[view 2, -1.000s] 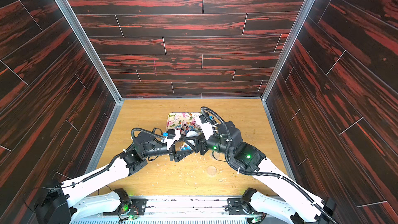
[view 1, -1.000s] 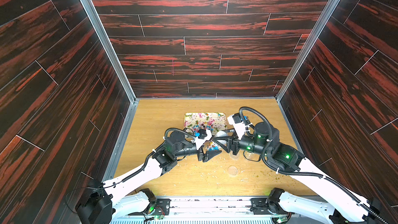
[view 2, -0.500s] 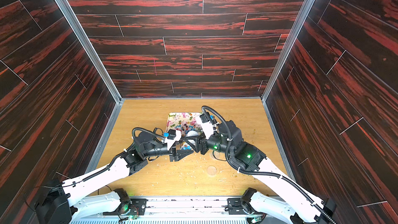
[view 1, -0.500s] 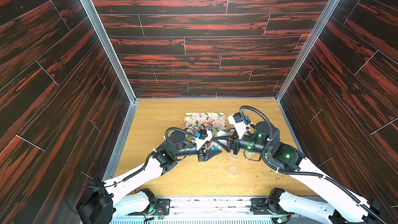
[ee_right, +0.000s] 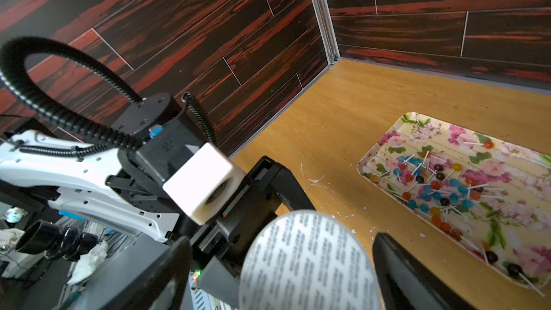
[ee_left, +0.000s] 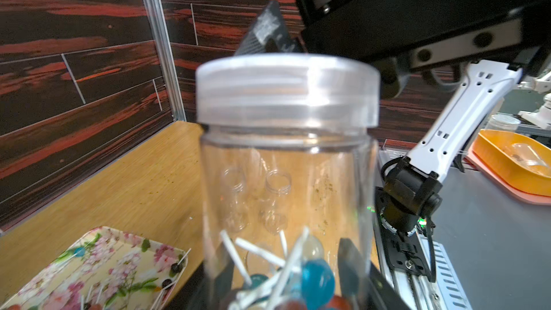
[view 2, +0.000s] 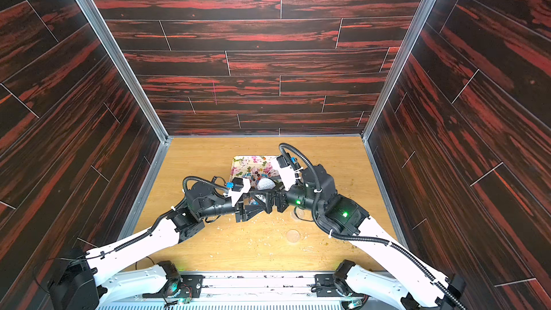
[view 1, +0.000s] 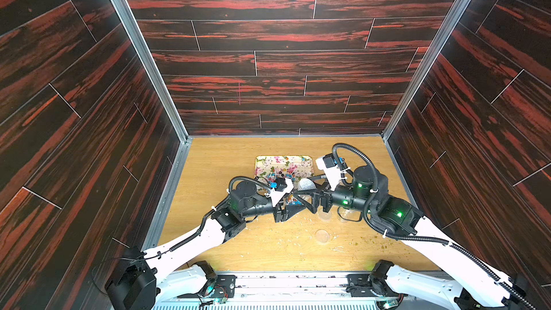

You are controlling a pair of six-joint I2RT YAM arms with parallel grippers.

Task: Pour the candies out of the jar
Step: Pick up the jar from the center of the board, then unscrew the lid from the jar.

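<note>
The left gripper (ee_left: 284,263) is clamping the clear jar (ee_left: 286,180) low on its body, upright just beside the flowered tray (ee_right: 369,156), and the candies (ee_left: 316,275) are sitting in its bottom under a lid (ee_right: 307,260) that looks seated — more are lying on the tray. The right gripper (ee_right: 281,240) is straddling that lid with jaws apart, so it is needing a square, level close on the rim, then a twist and straight lift while the left is holding firm — a skewed bite risks tipping the jar
</note>
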